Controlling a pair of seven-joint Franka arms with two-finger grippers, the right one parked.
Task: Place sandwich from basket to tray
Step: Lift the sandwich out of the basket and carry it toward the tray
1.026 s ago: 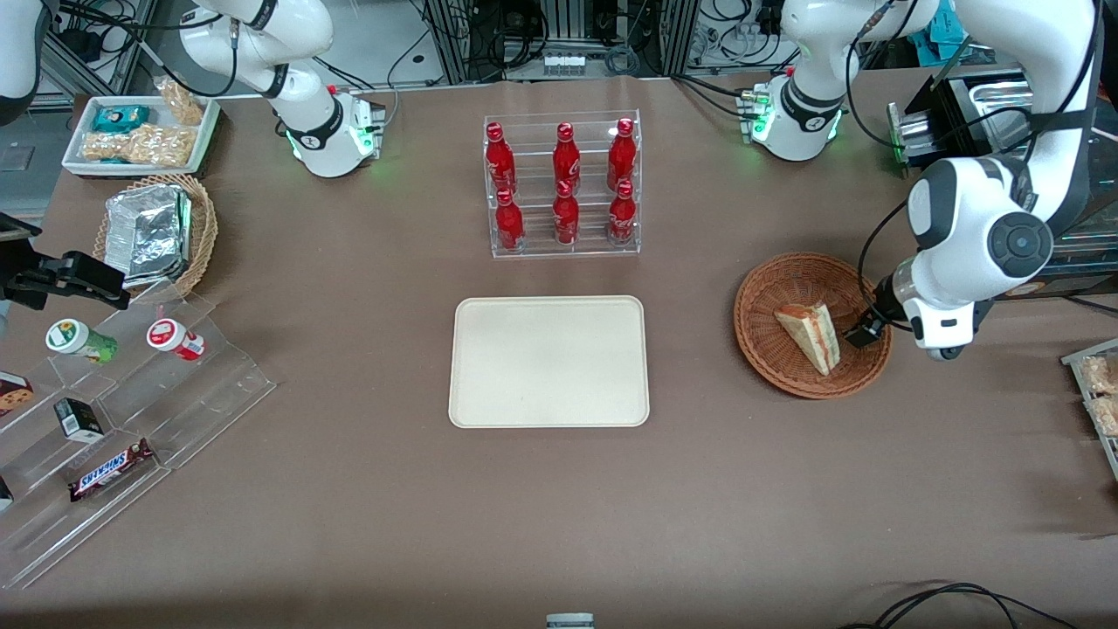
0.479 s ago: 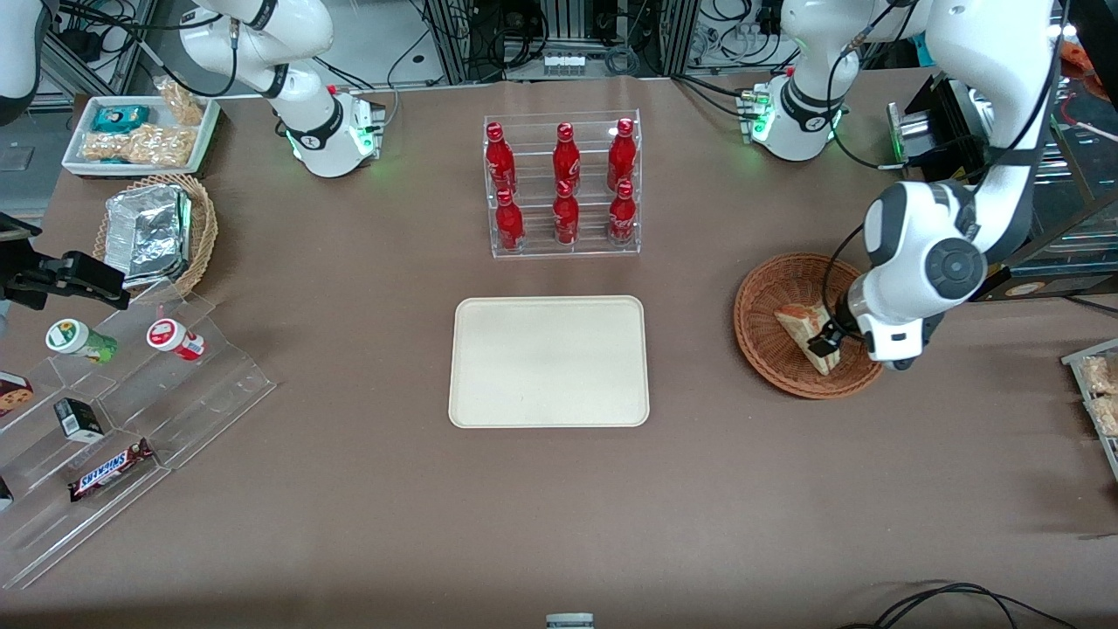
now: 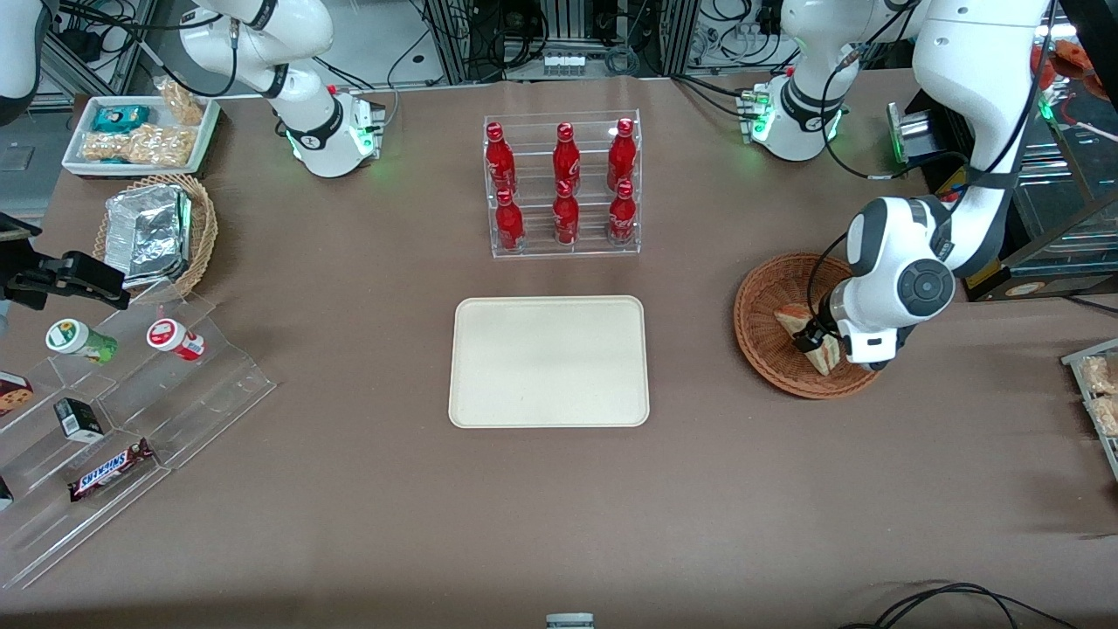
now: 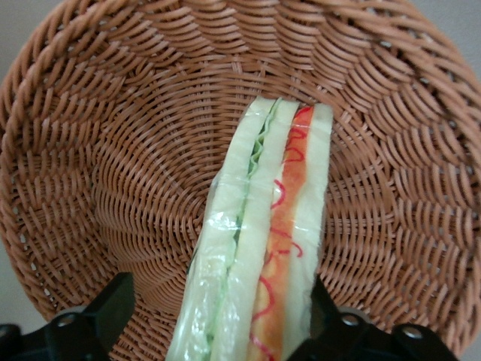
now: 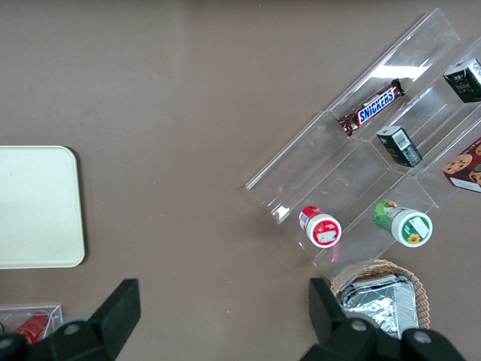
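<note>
**Operator:** Sandwich location: inside the basket, standing on its edge in the basket's bowl, roughly in the middle. I read it in the front view as partly covered by the gripper. The tray sits mid-desk, well apart from the basket, toward the parked arm's end.

**Supervisor:** State the jaws and the alignment.

**Operator:** Jaws stand wide, one finger on each flank of the wedge, neither finger visibly pressing the bread. The gripper straddles the sandwich. Long axis of the wedge runs straight away from the wrist camera, between the fingers, so the closing direction crosses the bread faces squarely. The red-orange layer lies closer to one finger than the pale layer does to the other.

**Supervisor:** Judgement?

**Operator:** I judge the grasp step is at hand; closing should centre the wedge. Risk: soft bread, wrapped, may crush or slip.
</note>
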